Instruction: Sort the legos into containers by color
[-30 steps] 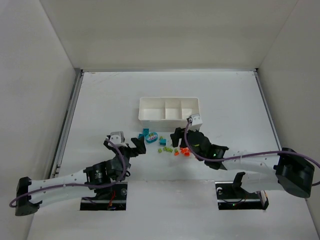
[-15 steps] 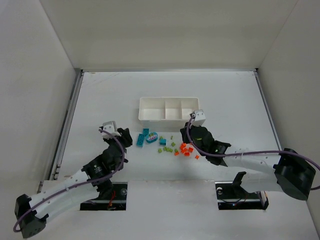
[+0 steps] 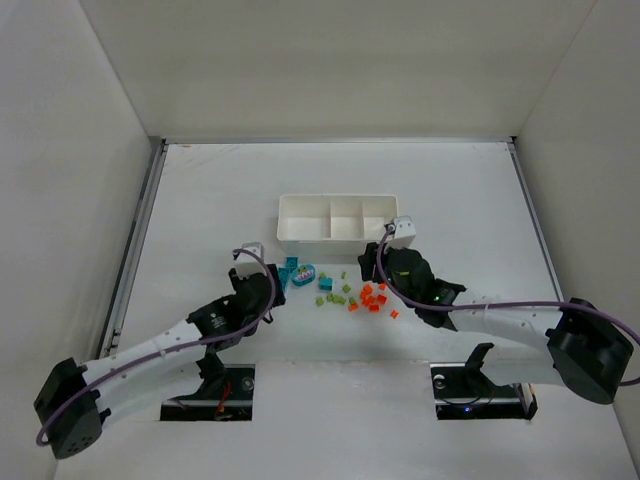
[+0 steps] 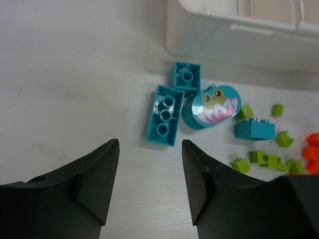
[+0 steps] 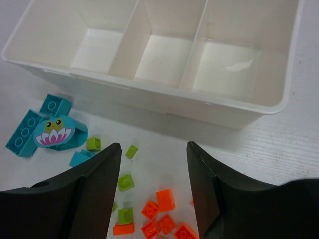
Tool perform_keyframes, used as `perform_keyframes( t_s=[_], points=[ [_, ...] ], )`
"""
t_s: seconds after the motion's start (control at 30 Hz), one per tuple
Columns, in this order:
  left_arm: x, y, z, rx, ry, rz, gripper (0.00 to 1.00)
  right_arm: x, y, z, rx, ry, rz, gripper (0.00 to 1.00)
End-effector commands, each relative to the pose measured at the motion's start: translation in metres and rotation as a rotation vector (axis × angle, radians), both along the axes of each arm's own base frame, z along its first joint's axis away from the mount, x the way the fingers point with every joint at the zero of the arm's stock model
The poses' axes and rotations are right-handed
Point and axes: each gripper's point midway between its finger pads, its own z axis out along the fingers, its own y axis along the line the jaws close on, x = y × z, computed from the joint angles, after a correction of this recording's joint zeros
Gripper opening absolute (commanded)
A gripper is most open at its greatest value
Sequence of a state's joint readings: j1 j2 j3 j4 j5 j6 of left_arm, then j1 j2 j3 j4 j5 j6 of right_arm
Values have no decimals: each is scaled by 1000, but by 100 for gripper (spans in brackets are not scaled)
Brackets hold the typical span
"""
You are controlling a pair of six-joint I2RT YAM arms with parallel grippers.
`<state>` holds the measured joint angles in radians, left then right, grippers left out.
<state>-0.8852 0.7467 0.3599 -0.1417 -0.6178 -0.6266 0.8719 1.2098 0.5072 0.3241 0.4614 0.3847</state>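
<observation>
The white tray (image 3: 337, 217) has three containers side by side, all bare inside in the right wrist view (image 5: 149, 94). In front of it lie the legos: teal ones (image 3: 292, 270) at the left, lime green ones (image 3: 337, 296) in the middle, orange ones (image 3: 372, 298) at the right. My left gripper (image 4: 149, 149) is open over bare table, just short of a long teal brick (image 4: 165, 115) and a teal frog-face piece (image 4: 215, 103). My right gripper (image 5: 154, 149) is open above the orange bricks (image 5: 164, 199), with nothing between its fingers.
White walls close in the table on the left, right and back. The tray's near wall (image 4: 224, 40) stands just beyond the teal bricks. Green bricks (image 5: 125, 182) lie by the right gripper's left finger. Both arm bases sit at the near edge.
More of the orange bricks have come into view. My right gripper has moved a little toward the tray. My left arm swung left, then back right toward the teal bricks.
</observation>
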Motion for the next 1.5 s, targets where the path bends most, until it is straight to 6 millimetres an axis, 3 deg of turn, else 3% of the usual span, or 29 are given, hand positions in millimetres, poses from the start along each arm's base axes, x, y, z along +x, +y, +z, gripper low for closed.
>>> perform_keyframes(
  t_s=[0.0, 0.2, 0.63, 0.87, 0.97, 1.1, 1.27, 1.37, 1.47],
  points=[
    [0, -15, 1, 9, 8, -13, 52, 1, 8, 20, 66, -59, 21, 62],
    [10, -21, -16, 112, 43, -5, 53, 1, 10, 14, 56, -49, 28, 62],
    [36, -29, -41, 131, 93, 1, 56, -3, 28, 7, 26, -33, 70, 62],
    [39, -25, -48, 128, 113, 8, 33, -5, 30, 9, 32, -38, 77, 62],
    [38, -24, -38, 105, 92, 7, 22, -6, 30, 10, 33, -41, 80, 62],
    [28, -32, -4, 24, 19, -27, 18, -7, 28, 12, 40, -48, 79, 60],
    [22, -35, 50, -78, -80, -40, 18, -9, 30, 15, 46, -51, 93, 43],
    [33, -40, 68, -98, -102, -38, 19, -14, 38, 13, 44, -42, 124, 39],
    [58, -55, 84, -95, -112, -56, 19, -15, 42, 10, 34, -39, 135, 40]
  ],
)
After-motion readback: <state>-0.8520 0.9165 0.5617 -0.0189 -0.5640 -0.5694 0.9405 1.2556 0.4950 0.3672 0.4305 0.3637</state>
